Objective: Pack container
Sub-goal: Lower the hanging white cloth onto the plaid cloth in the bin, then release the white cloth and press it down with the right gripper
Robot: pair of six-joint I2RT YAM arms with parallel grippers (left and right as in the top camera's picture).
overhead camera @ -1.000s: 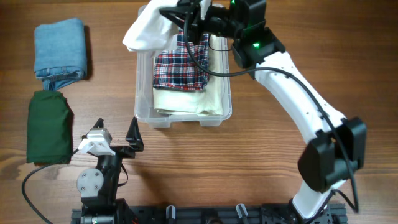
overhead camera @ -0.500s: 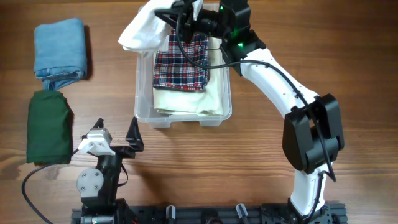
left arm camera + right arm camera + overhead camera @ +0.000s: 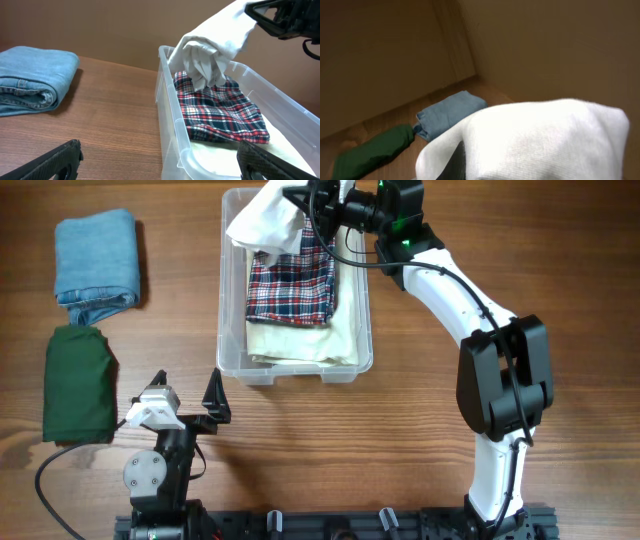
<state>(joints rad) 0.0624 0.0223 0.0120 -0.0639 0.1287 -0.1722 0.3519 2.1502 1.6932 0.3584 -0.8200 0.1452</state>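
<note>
I'm seeing the container (image 3: pixel 228 365) sitting on the table (image 3: pixel 400 440), with a cream cloth (image 3: pixel 320 340) inside it and a plaid cloth (image 3: pixel 292 288) lying on top. My right gripper (image 3: pixel 312 202) is hanging over its far end, jaws pinched tight on a white cloth (image 3: pixel 265 220) that is drooping over the far-left corner. My left gripper (image 3: pixel 187 395) is resting near the front edge, jaws spread wide, holding nothing. Folded jeans (image 3: pixel 97 255) and a green cloth (image 3: pixel 78 385) are lying close together on the left
</note>
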